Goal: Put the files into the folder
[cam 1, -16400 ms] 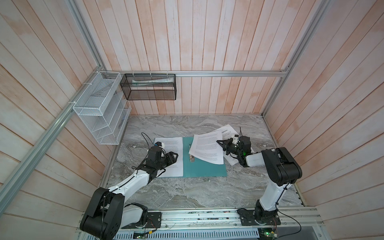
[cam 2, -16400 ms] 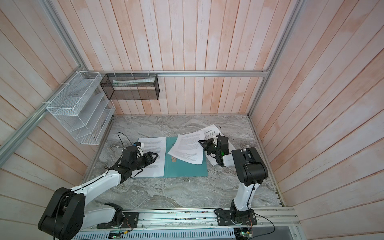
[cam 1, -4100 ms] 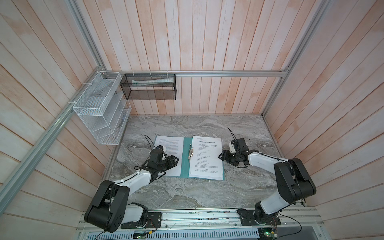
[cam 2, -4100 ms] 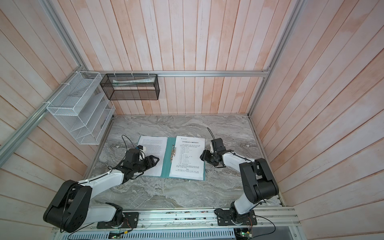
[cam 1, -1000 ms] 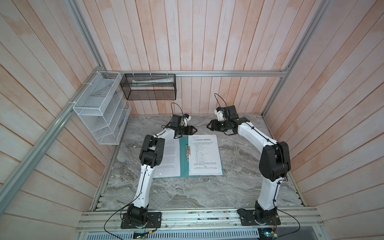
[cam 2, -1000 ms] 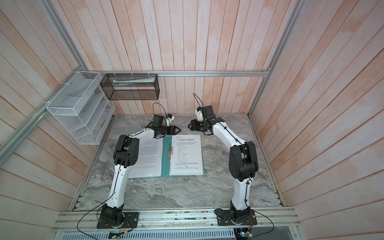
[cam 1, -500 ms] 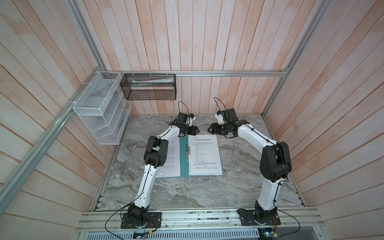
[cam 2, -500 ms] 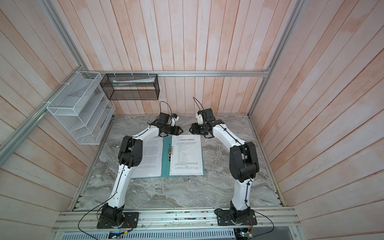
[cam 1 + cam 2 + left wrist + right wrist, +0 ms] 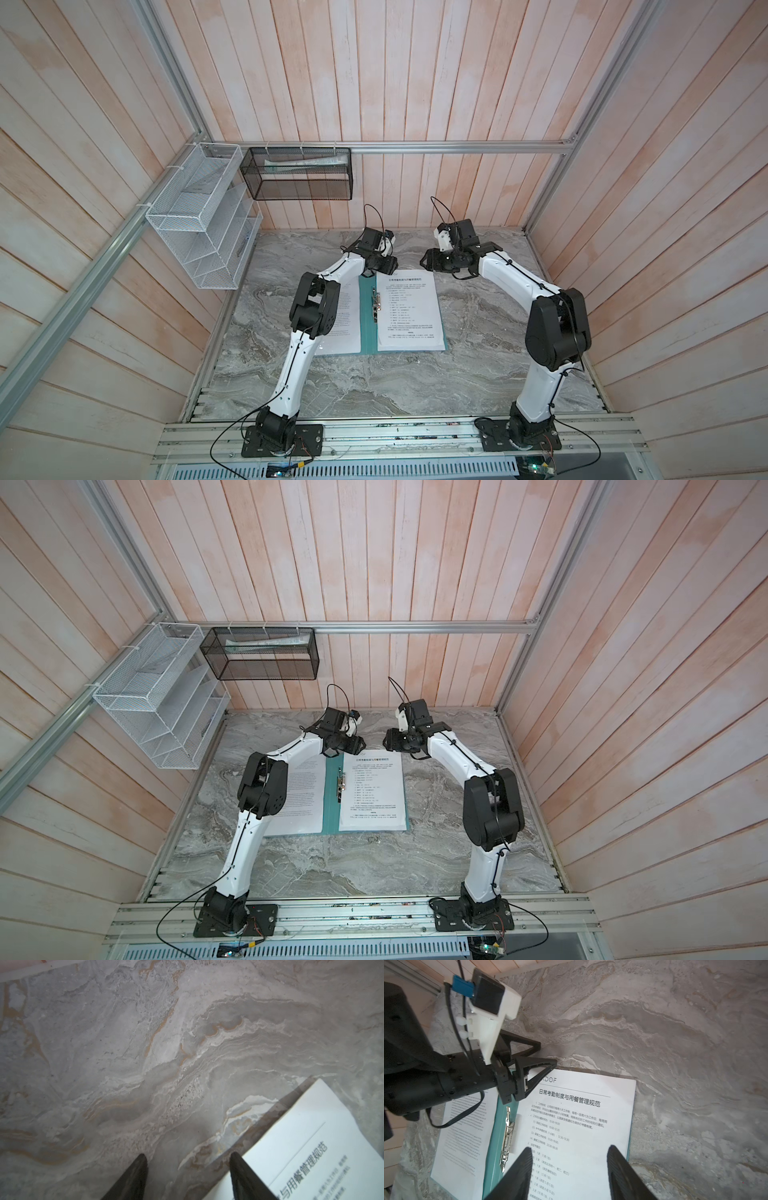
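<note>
The teal folder [image 9: 367,332] [image 9: 332,804] lies open on the marble table, its silver clip [image 9: 507,1136] along the spine. One of the files, a sheet with a logo heading [image 9: 409,309] [image 9: 581,1118], rests on its right half. Another text sheet [image 9: 347,316] [image 9: 467,1136] covers the side left of the clip. My left gripper [image 9: 392,266] [image 9: 188,1155] hangs open over the table at the folder's far edge, beside the headed sheet's corner [image 9: 311,1147]. My right gripper [image 9: 426,259] [image 9: 569,1147] is open above that sheet's far end, holding nothing.
A white wire mesh rack [image 9: 199,216] hangs on the left wall. A black mesh basket [image 9: 299,174] with a rolled paper hangs on the back wall. Bare marble [image 9: 478,332] lies right of the folder, and wooden walls close in three sides.
Both grippers have come a little nearer to the folder's far edge. The left one has moved right to the headed sheet's corner. The sheets and folder have not moved.
</note>
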